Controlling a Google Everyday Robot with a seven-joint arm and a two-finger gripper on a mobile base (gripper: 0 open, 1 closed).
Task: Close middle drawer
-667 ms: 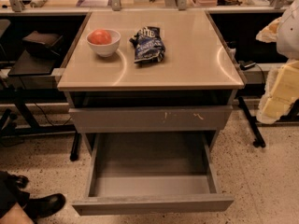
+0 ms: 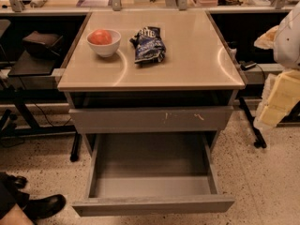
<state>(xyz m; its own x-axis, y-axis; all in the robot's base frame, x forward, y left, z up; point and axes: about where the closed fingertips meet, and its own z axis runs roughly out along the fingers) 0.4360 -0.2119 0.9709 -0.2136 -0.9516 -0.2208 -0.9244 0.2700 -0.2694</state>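
In the single camera view, a cabinet [image 2: 150, 76] with a smooth beige top is seen from the front and slightly above. On the top, a white bowl [image 2: 103, 46] holding a round red fruit [image 2: 100, 37] is set toward the back left, and a crumpled dark snack bag [image 2: 148, 45] lies just beside it to the right.

Below the top, a grey drawer front with small yellowish scratches [image 2: 150, 120] is seen, pushed almost in, with a dark gap above it. Beneath that, the middle drawer [image 2: 152, 204] is found pulled far out toward the camera. Its plain flat front is nearest the viewer, and its grey box interior is open to view with nothing seen inside.

The gripper [image 2: 276, 100] is taken to be the pale yellowish part at the right edge of the view, beside the cabinet and well apart from the open drawer. Nothing is touched by it. Whether it is spread or closed cannot be told.

A dark shoe [image 2: 44, 205] is seen on the speckled floor [image 2: 262, 182] at the lower left, near the corner of the drawer front.

As judged from this, none of the closing has been done. The gripper is yet to be brought to the plain front, and the drawer is yet to be pushed back its whole travel into the cabinet.
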